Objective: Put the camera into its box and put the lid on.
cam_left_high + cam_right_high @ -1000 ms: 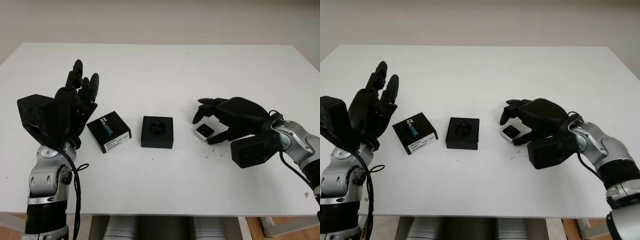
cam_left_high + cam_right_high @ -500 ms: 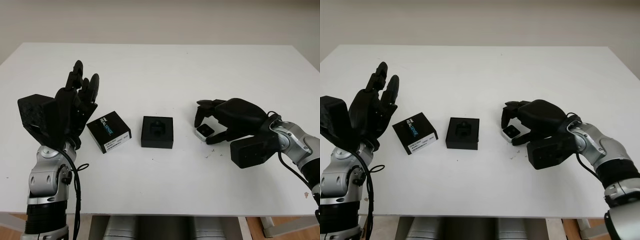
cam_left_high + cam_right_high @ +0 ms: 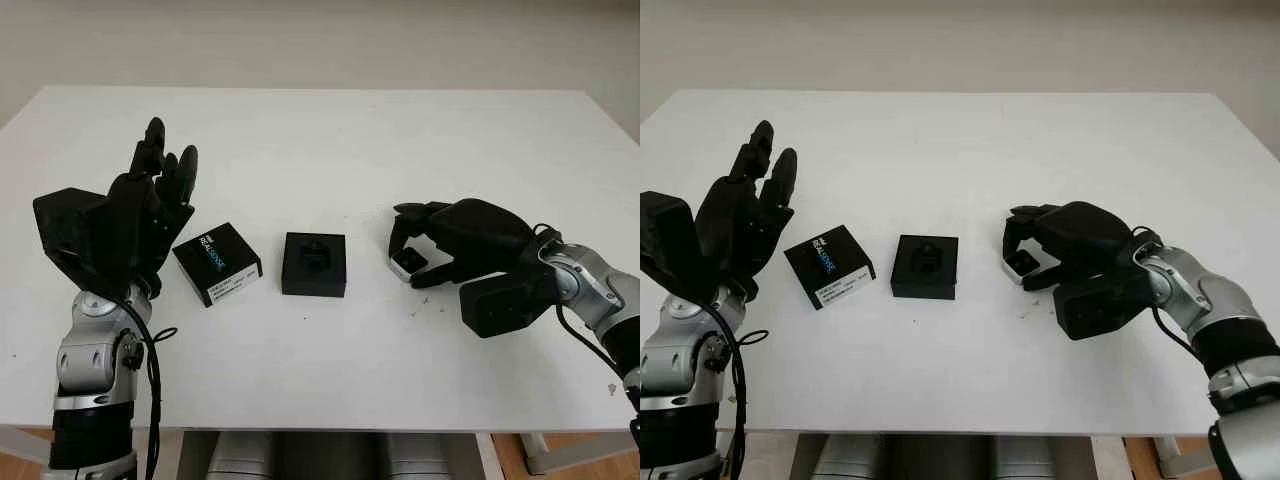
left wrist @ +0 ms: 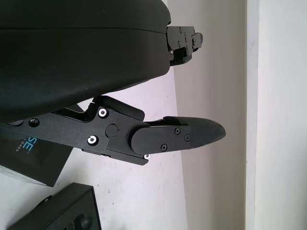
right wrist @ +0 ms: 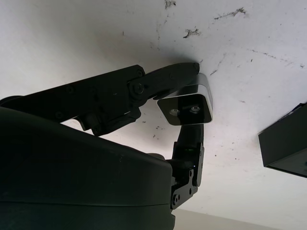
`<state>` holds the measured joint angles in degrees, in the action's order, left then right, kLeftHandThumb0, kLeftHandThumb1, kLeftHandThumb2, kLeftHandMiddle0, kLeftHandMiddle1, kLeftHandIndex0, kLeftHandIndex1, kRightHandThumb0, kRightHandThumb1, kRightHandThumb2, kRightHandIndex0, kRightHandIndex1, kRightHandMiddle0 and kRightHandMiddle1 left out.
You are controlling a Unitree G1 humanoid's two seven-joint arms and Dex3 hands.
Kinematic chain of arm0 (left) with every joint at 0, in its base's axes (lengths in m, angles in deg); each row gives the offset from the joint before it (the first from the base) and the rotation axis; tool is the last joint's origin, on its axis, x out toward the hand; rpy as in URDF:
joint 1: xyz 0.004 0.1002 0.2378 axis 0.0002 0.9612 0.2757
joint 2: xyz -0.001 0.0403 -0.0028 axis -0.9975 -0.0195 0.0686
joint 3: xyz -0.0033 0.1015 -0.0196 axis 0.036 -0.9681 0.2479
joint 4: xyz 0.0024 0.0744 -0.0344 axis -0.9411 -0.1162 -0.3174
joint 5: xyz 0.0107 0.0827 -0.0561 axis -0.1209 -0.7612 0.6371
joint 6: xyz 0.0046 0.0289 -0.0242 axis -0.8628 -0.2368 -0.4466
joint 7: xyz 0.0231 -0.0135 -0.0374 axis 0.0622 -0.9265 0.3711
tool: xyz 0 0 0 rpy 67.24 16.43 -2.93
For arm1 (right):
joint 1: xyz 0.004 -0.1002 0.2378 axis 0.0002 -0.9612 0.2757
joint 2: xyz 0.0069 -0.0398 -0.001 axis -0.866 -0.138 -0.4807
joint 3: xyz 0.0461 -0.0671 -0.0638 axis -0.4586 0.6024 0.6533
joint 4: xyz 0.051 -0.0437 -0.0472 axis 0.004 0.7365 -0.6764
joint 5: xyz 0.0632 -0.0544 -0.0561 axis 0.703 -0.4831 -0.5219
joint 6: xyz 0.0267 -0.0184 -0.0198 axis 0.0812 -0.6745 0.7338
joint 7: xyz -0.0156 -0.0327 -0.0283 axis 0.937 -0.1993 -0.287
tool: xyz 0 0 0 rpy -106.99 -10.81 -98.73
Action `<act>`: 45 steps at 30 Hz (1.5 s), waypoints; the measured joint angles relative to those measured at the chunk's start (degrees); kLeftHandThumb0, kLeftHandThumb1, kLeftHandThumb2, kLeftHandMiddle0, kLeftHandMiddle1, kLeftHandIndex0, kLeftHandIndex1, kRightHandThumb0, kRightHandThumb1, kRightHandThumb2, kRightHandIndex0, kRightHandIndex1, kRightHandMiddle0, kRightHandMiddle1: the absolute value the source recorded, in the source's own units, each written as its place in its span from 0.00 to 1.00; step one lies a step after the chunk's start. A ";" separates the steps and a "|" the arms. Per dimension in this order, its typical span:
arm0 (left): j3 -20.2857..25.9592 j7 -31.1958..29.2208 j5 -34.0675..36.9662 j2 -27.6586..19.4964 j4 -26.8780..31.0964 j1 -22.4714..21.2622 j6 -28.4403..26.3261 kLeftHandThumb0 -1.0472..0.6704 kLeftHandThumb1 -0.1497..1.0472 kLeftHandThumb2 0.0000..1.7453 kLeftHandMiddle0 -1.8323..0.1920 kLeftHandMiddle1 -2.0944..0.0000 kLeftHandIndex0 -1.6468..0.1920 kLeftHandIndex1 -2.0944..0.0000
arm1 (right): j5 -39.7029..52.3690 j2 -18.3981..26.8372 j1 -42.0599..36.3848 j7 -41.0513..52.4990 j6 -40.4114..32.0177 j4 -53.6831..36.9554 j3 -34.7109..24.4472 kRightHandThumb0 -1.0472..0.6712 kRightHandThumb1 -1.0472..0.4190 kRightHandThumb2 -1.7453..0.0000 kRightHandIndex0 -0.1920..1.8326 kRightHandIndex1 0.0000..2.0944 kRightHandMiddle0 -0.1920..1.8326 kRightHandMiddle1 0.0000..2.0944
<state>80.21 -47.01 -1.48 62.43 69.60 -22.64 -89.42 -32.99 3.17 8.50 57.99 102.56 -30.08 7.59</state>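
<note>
The small silver-and-black camera (image 3: 405, 262) lies on the white table, right of the open black box (image 3: 314, 264). My right hand (image 3: 414, 258) is curled over it. In the right wrist view one finger (image 5: 163, 79) presses on the camera (image 5: 186, 106) from one side and the thumb (image 5: 189, 148) from the other. The box's black lid (image 3: 217, 263), with a printed label, lies flat to the left of the box. My left hand (image 3: 145, 205) is open and raised above the table, just left of the lid (image 4: 29, 155).
The white table (image 3: 330, 140) stretches bare behind the objects. Small dark scuff marks (image 3: 415, 312) dot the surface near my right hand. A black cable (image 3: 160, 335) loops beside my left arm near the front edge.
My right hand's fingers have curled down from hovering over the camera to closing on it. Left hand, box and lid have stayed put.
</note>
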 measured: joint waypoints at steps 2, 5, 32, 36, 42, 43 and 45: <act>0.01 -0.01 0.01 0.00 0.00 0.18 0.00 0.26 1.00 0.25 0.95 0.97 0.95 0.98 | 0.36 -0.01 -0.01 0.00 0.13 0.00 0.00 0.38 0.08 0.97 0.21 0.02 0.25 0.57; 0.01 0.08 0.01 0.01 0.01 0.60 0.00 0.26 1.00 0.25 0.95 0.97 0.95 0.98 | 0.96 -0.04 -0.01 0.00 0.33 0.00 0.00 0.39 0.07 0.97 0.21 0.03 0.27 0.60; -0.04 0.92 0.13 0.98 0.59 1.50 0.14 0.26 1.00 0.27 0.95 0.97 0.95 0.98 | 11.27 -3.07 -1.83 5.45 -6.90 -2.54 -3.42 0.43 0.10 0.97 0.23 0.02 0.29 0.71; -0.54 1.25 -0.01 1.24 1.20 1.62 0.02 0.26 1.00 0.28 0.95 0.97 0.95 0.98 | 15.24 -5.13 -2.83 8.07 -10.39 -4.62 -5.12 0.43 0.09 0.97 0.22 0.02 0.28 0.76; -0.68 1.43 0.06 1.76 1.83 1.93 -0.36 0.26 1.00 0.29 0.96 0.98 0.96 0.98 | 17.99 -7.03 -3.19 10.24 -16.01 -7.60 -6.85 0.41 0.09 0.97 0.23 0.03 0.26 0.81; -0.78 1.46 0.07 1.89 1.89 1.97 -0.44 0.27 1.00 0.29 0.96 0.98 0.96 0.98 | 17.99 -7.32 -3.21 10.30 -16.77 -8.11 -6.88 0.42 0.09 0.97 0.23 0.03 0.26 0.81; -0.90 1.64 0.05 2.23 1.93 2.05 -0.48 0.26 1.00 0.29 0.95 0.98 0.96 0.98 | 18.43 -7.91 -3.27 10.63 -18.11 -9.17 -6.99 0.42 0.09 0.97 0.23 0.03 0.25 0.81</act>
<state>79.31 -45.38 -1.42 64.67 71.54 -20.59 -89.90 -14.55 -4.74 5.23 68.62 84.45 -39.25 0.60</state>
